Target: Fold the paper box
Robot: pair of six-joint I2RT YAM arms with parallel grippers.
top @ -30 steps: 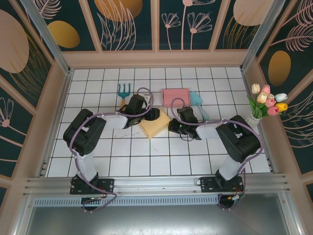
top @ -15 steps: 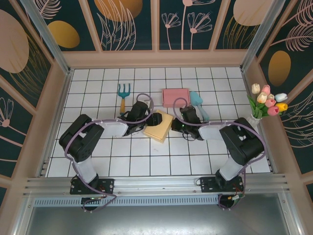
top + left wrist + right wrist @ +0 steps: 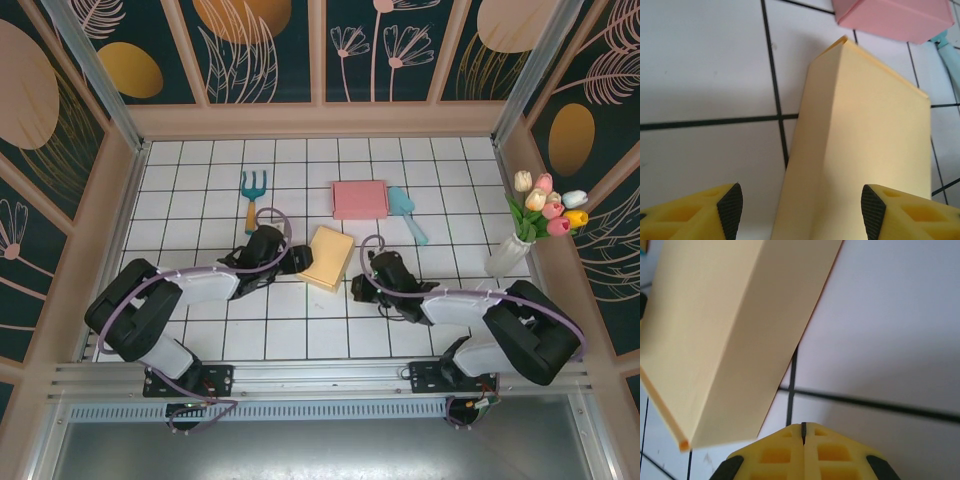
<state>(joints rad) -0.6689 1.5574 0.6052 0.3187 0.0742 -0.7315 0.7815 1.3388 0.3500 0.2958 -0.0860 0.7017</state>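
Yellow paper box is lying flat just nearward of the pink box, not touching it. Prob. light thin card, creasing easily & sliding on tiles, so pinching an edge/flap while the other arm is pinning it seems best. L gripper, near-left of pink box, is gaping wide, holding nothing. R gripper, nearward of pink box, is sitting fully closed, empty. Rake is lying left of pink box, blue scoop just right, tulip vase well right; none is blocking.
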